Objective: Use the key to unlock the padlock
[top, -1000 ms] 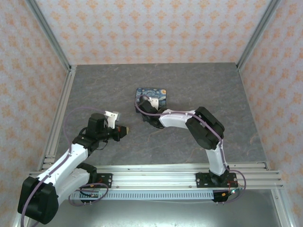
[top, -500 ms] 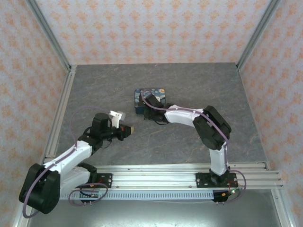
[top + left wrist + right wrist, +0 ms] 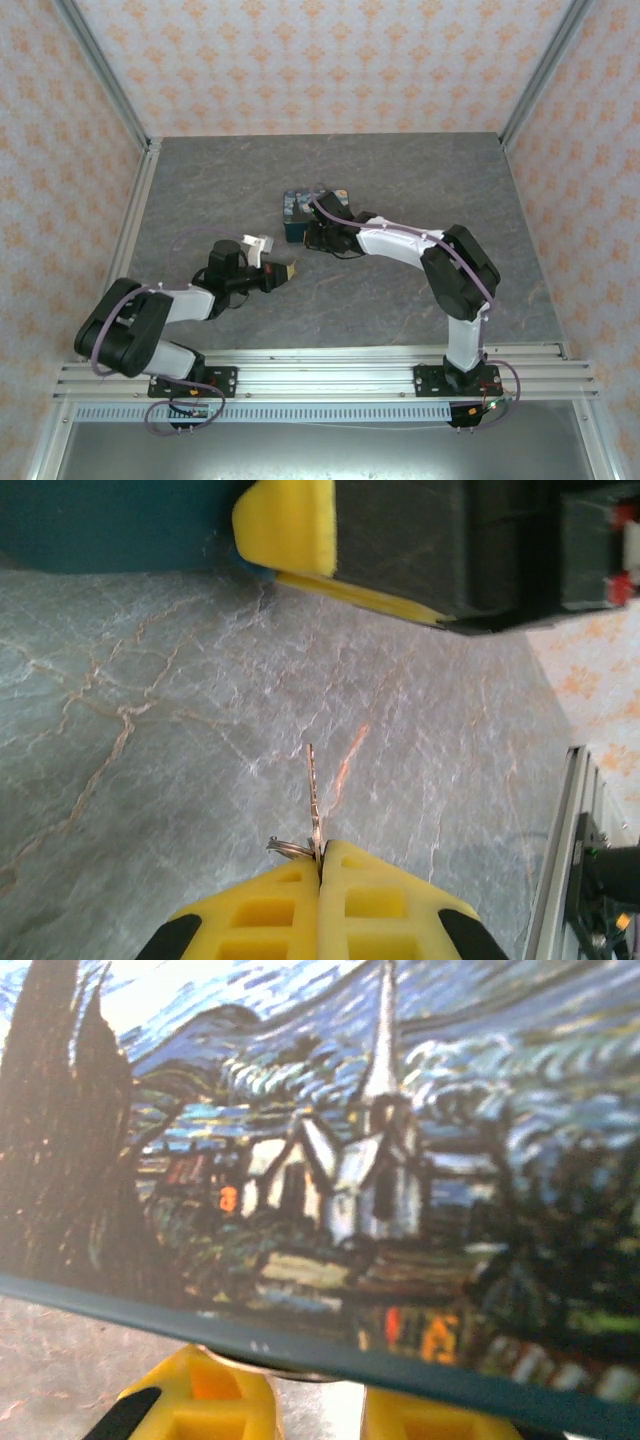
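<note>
Since the earlier frame the left arm has folded, bringing the left gripper [image 3: 286,270] nearer the tin [image 3: 297,204]. Grey marbled table [image 3: 420,180]. The tin, painted with a swirling sky and spire, crowds the right gripper [image 3: 315,1405]; its grip cannot be told. Left pads [image 3: 370,890] pinch the ringed key [image 3: 313,790]. Padlock position undeterminable.

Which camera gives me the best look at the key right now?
Left wrist: the key juts edge-on from the shut left hand, blade and ring clear against the table. The top view gives just a tiny tan speck at that hand's tip. The right wrist camera faces the tin.
</note>
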You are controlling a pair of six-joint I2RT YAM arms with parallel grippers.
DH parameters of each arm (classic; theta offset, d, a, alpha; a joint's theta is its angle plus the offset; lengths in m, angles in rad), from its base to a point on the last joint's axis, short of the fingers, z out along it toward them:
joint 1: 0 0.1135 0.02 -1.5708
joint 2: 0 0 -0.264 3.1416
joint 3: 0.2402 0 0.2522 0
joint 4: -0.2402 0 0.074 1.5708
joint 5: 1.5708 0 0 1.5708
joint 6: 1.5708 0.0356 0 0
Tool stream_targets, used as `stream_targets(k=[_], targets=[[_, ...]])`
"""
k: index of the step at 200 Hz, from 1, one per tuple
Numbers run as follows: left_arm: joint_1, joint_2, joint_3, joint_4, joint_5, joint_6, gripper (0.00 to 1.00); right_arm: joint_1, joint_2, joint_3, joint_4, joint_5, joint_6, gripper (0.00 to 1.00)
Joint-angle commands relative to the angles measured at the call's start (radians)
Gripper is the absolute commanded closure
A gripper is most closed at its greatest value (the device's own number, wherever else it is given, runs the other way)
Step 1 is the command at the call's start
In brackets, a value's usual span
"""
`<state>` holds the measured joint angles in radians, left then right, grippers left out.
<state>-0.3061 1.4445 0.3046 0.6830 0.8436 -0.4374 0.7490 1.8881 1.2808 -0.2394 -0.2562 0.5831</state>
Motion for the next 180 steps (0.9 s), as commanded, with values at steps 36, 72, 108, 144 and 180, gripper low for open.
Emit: stream_targets(k=[36, 72, 108, 144, 180], targets=[[-0.007, 0.031, -0.012, 0.255, 0.014, 0.036, 1.0, -0.023, -0.083, 0.057, -0.074, -0.084, 0.028, 1.0], [-0.007, 0.059, 0.016, 0.256, 0.034, 0.062, 1.0, -0.04, -0.088, 0.082, -0.101, -0.157, 0.041, 1.0], [-0.007, 0.11, 0.027, 0.334, 0.053, 0.052, 1.0, -0.057, -0.093, 0.095, -0.118, -0.219, 0.043, 1.0], [-0.007, 0.112, 0.033, 0.345, 0.043, 0.076, 1.0, -0.087, -0.107, 0.091, -0.13, -0.279, 0.043, 1.0], [-0.008, 0.125, 0.058, 0.348, 0.04, 0.098, 1.0, -0.111, -0.121, 0.097, -0.143, -0.335, 0.041, 1.0]])
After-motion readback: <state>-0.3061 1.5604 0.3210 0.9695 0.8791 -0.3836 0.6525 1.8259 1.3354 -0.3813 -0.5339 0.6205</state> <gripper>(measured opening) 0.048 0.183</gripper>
